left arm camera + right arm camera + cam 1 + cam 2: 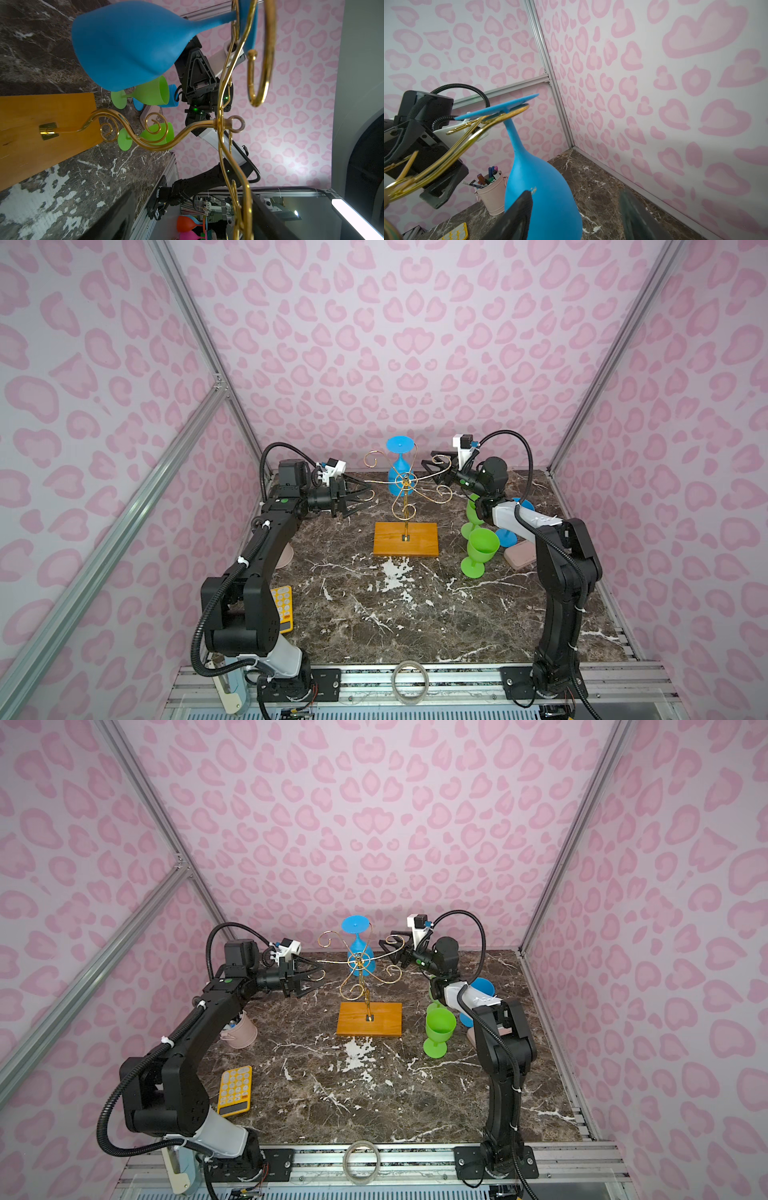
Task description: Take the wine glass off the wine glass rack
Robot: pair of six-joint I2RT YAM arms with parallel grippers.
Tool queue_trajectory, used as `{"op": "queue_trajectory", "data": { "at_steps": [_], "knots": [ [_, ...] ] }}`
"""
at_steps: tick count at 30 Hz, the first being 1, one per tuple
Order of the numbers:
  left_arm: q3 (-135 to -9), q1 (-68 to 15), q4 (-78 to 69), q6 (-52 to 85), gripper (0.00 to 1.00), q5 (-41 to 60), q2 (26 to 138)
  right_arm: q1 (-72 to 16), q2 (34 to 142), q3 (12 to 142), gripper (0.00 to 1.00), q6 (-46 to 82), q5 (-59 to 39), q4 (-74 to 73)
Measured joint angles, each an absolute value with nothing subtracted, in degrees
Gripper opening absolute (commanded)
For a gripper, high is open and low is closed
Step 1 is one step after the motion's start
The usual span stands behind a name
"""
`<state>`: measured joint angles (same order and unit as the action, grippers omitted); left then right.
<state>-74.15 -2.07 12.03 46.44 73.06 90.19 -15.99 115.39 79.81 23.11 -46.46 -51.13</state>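
Two grippers flank the wine glass rack (405, 493) at mid-table. The blue wine glass (400, 472) hangs upside-down on the rack's far arm, with its foot (497, 108) resting on the gold wire and its bowl clear of the marble.

The left gripper (362, 498) sits at the rack's left scroll arm. Its jaws are spread, the wire runs between them, and nothing is pinched. The right gripper (434, 466) hovers by the right scroll arm, just right of the glass. Its jaws are spread too, and the right wrist view shows the bowl just beside one finger, unclamped.

This looks like the reach-in, with the glass yet to be taken. My call is for the right gripper to square up on the bowl or stem and close gently. It should raise the glass only enough to unload the foot, then draw the stem out along the wire slot towards its open end. Yanking sideways could tip this spindly stand, so the left gripper could steady the wire or the wooden base (406, 545). The green goblets (480, 549) also need watching, as they stand right under the right arm.
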Motion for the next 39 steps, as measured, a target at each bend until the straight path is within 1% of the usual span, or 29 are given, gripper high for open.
{"op": "queue_trajectory", "data": {
  "at_steps": [3, 6, 8, 23, 32, 39],
  "knots": [
    [-74.1, -1.9, 13.0, 46.2, 0.96, 71.7, 89.6, -15.6, 115.2, 79.4, 0.68, 23.2, -46.0, -51.2],
    [-74.1, -1.9, 13.6, 46.2, 1.0, 71.1, 89.4, -15.7, 114.7, 79.0, 0.68, 23.3, -45.8, -51.0],
    [-74.1, -1.9, 13.6, 46.2, 0.98, 70.8, 89.3, -15.7, 113.9, 78.8, 0.68, 22.8, -44.9, -50.6],
    [-74.3, -1.8, 13.5, 46.3, 0.98, 70.5, 87.8, -14.8, 108.6, 76.8, 0.68, 17.1, -37.5, -40.6],
    [-74.4, -1.8, 12.3, 45.8, 0.98, 70.5, 84.0, -14.6, 107.5, 76.7, 0.67, 15.2, -35.5, -36.1],
    [-73.8, -1.2, 12.1, 43.7, 0.98, 69.3, 80.8, -14.4, 106.0, 77.1, 0.67, 12.3, -31.4, -29.5]
  ]
}}
